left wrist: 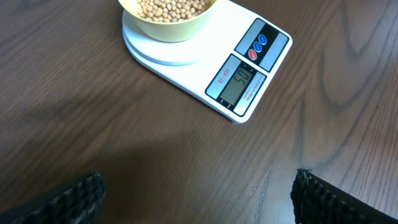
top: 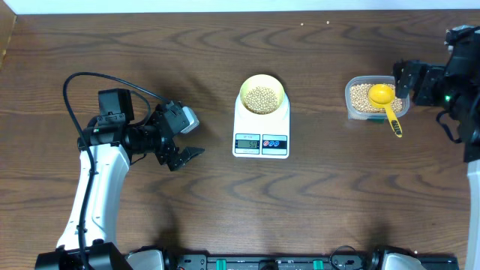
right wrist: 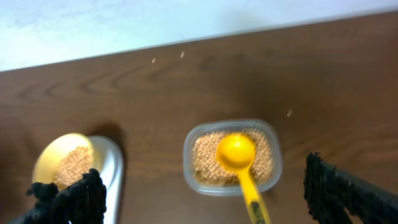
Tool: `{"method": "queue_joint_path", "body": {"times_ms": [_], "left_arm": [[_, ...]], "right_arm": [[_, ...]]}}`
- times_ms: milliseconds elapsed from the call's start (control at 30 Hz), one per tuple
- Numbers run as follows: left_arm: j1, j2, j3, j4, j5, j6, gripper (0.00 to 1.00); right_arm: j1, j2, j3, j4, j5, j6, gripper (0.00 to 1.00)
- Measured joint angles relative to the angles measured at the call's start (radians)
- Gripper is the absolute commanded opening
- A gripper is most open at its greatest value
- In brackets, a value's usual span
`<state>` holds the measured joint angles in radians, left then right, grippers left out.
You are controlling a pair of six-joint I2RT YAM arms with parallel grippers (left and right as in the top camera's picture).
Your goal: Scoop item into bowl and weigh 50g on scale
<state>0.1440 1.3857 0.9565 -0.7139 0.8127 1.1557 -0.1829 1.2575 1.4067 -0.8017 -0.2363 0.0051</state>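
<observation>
Left claw [top: 193,139] and right claw [top: 402,79] both spread wide, empty, yellow scoop [top: 382,94] resting in the tub [top: 349,94]: you seem at final weighing, so verify the display [left wrist: 239,84] on the scale [top: 260,129] below the bowl [top: 242,94].

Bowl [top: 261,96] on scale [top: 261,139]; scoop [top: 384,101] in tub [top: 356,109], right.
</observation>
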Motion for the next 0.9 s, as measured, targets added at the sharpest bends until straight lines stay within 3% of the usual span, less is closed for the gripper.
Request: {"method": "queue_joint_path", "body": {"times_ms": [233,633,900], "left_arm": [[0.0,0.0,0.0,0.0,0.0,0.0,0.97],[0.0,0.0,-0.001,0.0,-0.001,0.0,0.98],[0.0,0.0,-0.001,0.0,0.0,0.0,0.98]], "right_arm": [[0.101,-0.167,-0.238,0.255,0.128,-0.054,0.99],[0.144,-0.595,-0.863,0.855,0.184,-0.069,0.99],[0.183,-0.839,-1.146,1.007,0.194,-0.069,0.99]]}}
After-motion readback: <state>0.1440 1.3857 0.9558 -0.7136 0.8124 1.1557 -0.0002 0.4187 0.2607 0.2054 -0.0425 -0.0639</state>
